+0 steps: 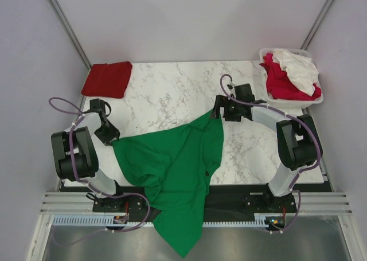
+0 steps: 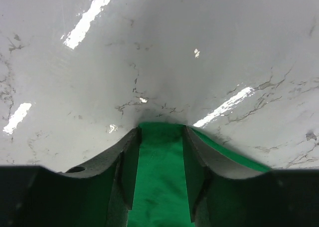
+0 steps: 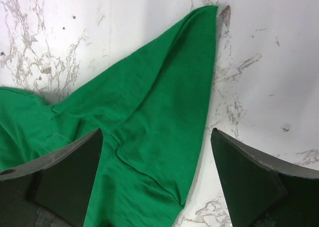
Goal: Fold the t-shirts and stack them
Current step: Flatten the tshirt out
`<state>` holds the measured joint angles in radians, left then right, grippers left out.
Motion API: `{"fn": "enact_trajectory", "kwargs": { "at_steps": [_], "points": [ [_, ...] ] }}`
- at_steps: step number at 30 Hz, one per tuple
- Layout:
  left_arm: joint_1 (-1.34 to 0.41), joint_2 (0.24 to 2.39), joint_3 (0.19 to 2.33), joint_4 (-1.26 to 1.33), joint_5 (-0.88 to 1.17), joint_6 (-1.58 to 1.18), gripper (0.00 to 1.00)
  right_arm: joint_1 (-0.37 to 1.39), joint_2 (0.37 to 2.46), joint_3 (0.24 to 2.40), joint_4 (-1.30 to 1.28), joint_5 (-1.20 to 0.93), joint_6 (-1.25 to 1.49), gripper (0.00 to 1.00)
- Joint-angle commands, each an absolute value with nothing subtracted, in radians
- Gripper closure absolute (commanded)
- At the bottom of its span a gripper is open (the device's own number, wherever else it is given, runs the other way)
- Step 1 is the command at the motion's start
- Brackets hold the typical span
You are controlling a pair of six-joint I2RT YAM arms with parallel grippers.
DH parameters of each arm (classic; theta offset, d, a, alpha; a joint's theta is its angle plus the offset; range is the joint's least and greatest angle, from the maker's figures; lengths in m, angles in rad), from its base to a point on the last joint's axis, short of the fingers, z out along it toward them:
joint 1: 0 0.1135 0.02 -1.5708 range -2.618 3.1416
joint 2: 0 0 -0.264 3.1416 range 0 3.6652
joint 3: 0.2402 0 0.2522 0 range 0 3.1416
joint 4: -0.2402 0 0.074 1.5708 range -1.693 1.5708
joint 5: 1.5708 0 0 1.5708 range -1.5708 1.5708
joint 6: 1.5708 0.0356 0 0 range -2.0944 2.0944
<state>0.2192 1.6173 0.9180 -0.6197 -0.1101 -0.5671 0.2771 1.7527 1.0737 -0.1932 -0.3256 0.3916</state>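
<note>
Two wrist views, unlike overhead, show left hand (image 2: 160, 137) pinching green t-shirt (image 3: 149, 102), right hand (image 3: 155, 137) spread.

No words, numbers, brand names or signs can be read in any of the three views. The green t-shirt (image 1: 172, 163) has one small dark mark (image 1: 205, 173) near its right edge in the top view. It is too small to tell whether it is a logo or a label.
</note>
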Motion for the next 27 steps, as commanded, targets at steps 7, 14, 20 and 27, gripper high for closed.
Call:
{"fn": "enact_trajectory", "kwargs": {
  "at_steps": [7, 14, 20, 27],
  "points": [
    [0.209, 1.640, 1.003, -0.535, -0.112, -0.584, 0.98, 0.255, 1.739, 1.068, -0.135, -0.354, 0.383, 0.02],
    [0.210, 1.497, 0.977, -0.534, -0.009, -0.555, 0.98, 0.249, 1.819, 1.141, -0.161, -0.273, 0.413, 0.11],
    [0.209, 1.433, 0.979, -0.549, 0.127, -0.509, 0.98, 0.249, 1.923, 1.261, -0.175, -0.196, 0.422, 0.24],
    [0.209, 1.402, 0.977, -0.555, 0.173, -0.460, 0.98, 0.250, 2.071, 1.427, -0.247, -0.182, 0.437, 0.43]
  ]
}}
